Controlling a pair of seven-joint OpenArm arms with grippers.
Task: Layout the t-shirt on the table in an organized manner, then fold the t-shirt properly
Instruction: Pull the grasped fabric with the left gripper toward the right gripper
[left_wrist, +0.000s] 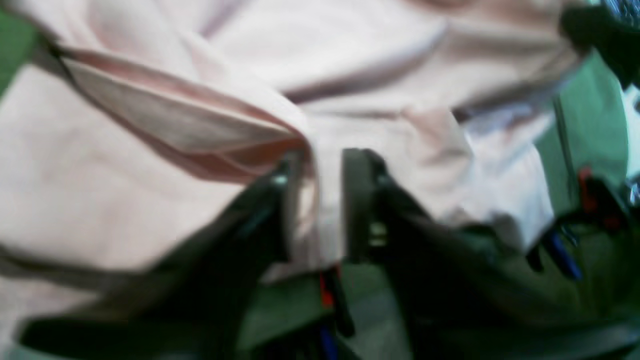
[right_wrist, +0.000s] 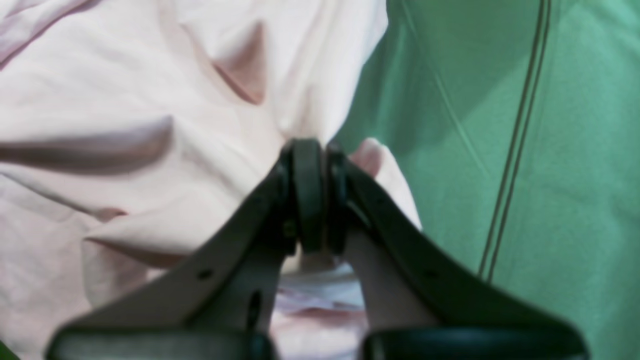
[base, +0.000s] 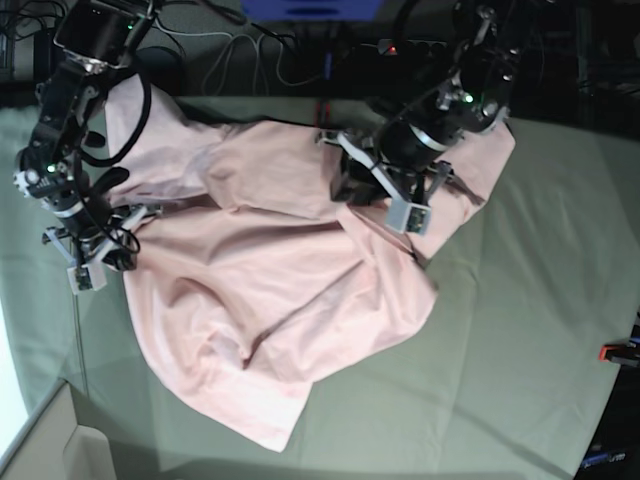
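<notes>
Pale pink cotton, the t-shirt (base: 270, 300) sprawls crumpled across the grey-green table (base: 520, 340), lettering out of sight. At its left edge in the base view, the right gripper (right_wrist: 316, 195) is clenched on a fold of fabric. Near the far edge, the left gripper (left_wrist: 322, 200) has its jaws parted, cloth bunched between them.

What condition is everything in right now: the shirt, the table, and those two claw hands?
t-shirt: crumpled and bunched, not yet spread flat, no lettering showing.
table: covered in creased grey-green cloth, shirt lying on it.
left gripper: jaws parted, a fold of pink fabric between them.
right gripper: shut, pinching the shirt's edge.
red clamp: fixed at the table's edge.
</notes>
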